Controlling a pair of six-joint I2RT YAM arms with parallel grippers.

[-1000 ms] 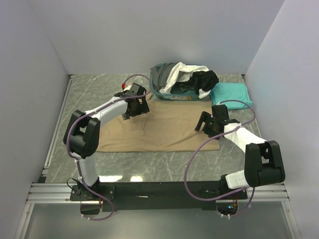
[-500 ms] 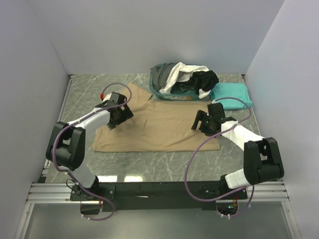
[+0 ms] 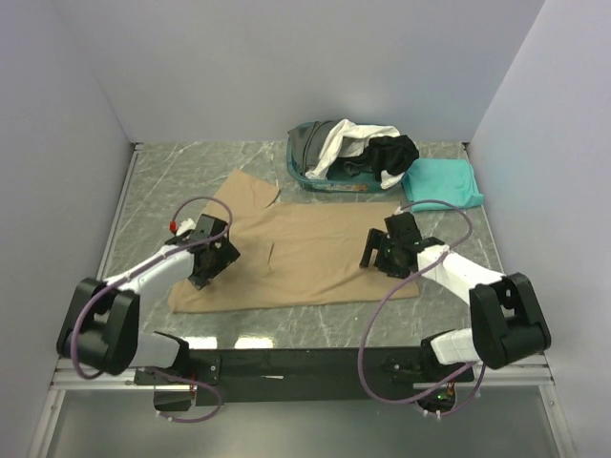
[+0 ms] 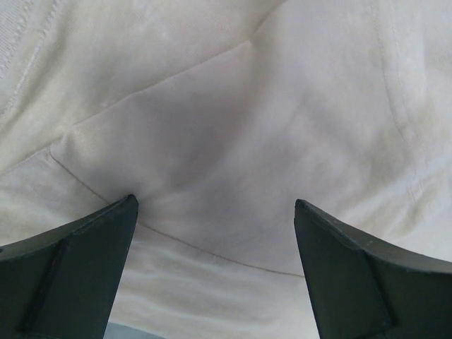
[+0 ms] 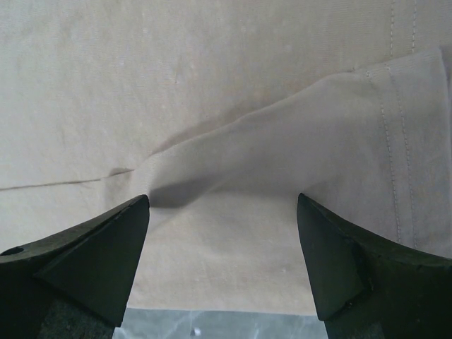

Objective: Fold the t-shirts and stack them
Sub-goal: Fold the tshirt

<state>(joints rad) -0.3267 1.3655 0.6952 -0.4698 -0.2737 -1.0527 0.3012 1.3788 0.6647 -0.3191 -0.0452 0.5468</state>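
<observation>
The tan t-shirt [image 3: 305,250] lies spread across the table's middle, one sleeve reaching toward the back left. It fills the left wrist view [image 4: 233,127] and the right wrist view [image 5: 212,92]. My left gripper [image 3: 212,260] is open just above the shirt's left part. My right gripper [image 3: 380,252] is open just above its right part, near a crease by the hem. A folded teal t-shirt [image 3: 441,182] lies at the back right. White [image 3: 339,141], black [image 3: 393,153] and dark grey [image 3: 307,143] shirts lie heaped in the teal basket [image 3: 329,184].
The basket stands at the back centre, against the tan shirt's far edge. White walls close in the left, back and right sides. Bare marble table [image 3: 172,181] shows at the back left and along the near edge [image 3: 315,320].
My left gripper has swung left and toward me. The sleeve now lies spread out at the back left. My right gripper has shifted slightly left onto the shirt.
</observation>
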